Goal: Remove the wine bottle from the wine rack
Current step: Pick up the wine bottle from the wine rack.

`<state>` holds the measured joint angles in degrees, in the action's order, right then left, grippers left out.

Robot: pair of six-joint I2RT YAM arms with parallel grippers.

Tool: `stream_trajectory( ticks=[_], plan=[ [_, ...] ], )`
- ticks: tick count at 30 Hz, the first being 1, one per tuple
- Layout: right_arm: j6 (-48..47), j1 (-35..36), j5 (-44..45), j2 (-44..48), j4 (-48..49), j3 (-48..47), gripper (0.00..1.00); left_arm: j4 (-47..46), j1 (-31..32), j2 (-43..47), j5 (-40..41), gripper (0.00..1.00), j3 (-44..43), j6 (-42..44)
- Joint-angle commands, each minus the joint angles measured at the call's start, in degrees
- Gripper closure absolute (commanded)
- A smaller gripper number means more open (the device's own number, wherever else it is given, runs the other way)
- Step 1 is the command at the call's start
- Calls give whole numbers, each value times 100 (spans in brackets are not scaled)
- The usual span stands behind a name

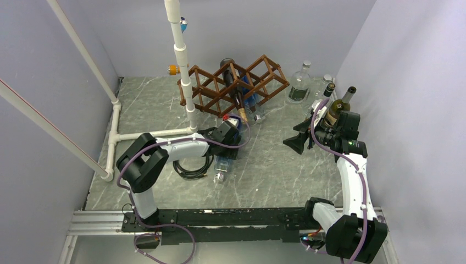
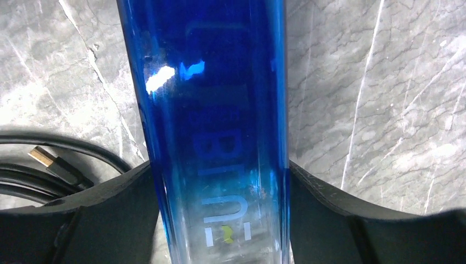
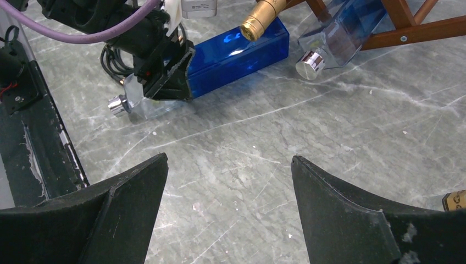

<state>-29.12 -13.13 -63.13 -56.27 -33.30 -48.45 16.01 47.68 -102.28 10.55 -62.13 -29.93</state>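
Blue wine bottle lies on the bench, centre frame, below the wine rack. We cannot tell whether the left end effector straddling it grips. Our right end effector stands open.

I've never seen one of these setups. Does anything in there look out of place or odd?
Yes. A blue bottle lies flat on the table, in front of the wine rack rather than in it, with the left gripper astride it. Beside it a loose black cable sits coiled, its plug connected to nothing.
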Motion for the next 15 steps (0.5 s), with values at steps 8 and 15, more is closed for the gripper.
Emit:
stream_trajectory(
  ticks=[8,15],
  plan=[
    [-120,21,-42,-11,87,-7,14,309,265,67,472,85,-301,341],
    [-159,21,-70,-24,46,-14,14,253,431,584,142,100,-57,770]
  ],
)
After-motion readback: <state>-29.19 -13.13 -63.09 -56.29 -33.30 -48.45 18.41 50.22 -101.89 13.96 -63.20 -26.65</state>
